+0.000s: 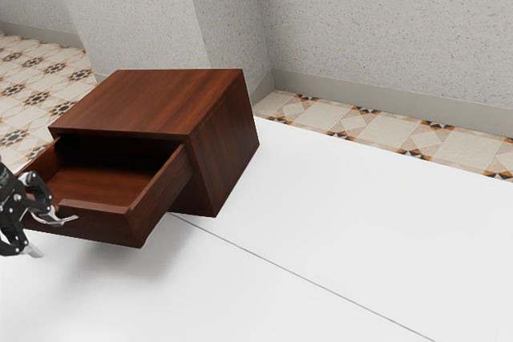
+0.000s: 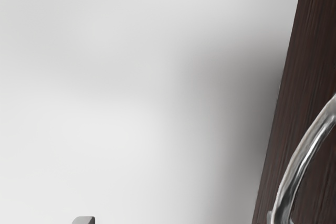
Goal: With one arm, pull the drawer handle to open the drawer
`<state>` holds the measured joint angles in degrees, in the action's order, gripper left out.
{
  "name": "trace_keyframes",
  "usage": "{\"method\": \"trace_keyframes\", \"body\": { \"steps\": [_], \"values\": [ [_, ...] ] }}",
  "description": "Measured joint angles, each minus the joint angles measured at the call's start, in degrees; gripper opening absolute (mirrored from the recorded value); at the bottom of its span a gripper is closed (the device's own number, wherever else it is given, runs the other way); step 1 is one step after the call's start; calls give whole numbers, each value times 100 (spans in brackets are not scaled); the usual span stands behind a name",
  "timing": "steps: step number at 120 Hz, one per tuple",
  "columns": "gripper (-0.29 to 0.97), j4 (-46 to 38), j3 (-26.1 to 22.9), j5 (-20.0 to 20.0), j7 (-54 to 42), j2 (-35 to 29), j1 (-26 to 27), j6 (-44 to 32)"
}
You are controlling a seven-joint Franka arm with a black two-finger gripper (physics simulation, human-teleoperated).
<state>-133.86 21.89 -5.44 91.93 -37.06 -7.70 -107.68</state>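
Standing pulled well out of its dark wooden cabinet [image 1: 172, 102], the drawer [image 1: 112, 190] hangs just above the white tabletop [image 1: 345, 238], its curved metal handle [image 1: 58, 218] on the front panel. The black gripper [image 1: 36, 207] sits right at the handle; whether it is clenched there cannot be told.

one wooden cabinet [image 1: 160, 102], with one drawer [image 1: 104, 190] bearing one curved metal handle [image 1: 58, 218]; one black gripper [image 1: 42, 207]; one white table [image 1: 337, 262] carrying the cabinet.
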Motion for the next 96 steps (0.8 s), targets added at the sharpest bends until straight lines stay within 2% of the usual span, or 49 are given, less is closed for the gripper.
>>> {"method": "trace_keyframes", "body": {
  "steps": [64, 96],
  "values": [
    [41, 211, -9, -50, 3, 24, 32, 130],
    [41, 496, -32, -46, 19, 22, 40, 499]
  ]
}}
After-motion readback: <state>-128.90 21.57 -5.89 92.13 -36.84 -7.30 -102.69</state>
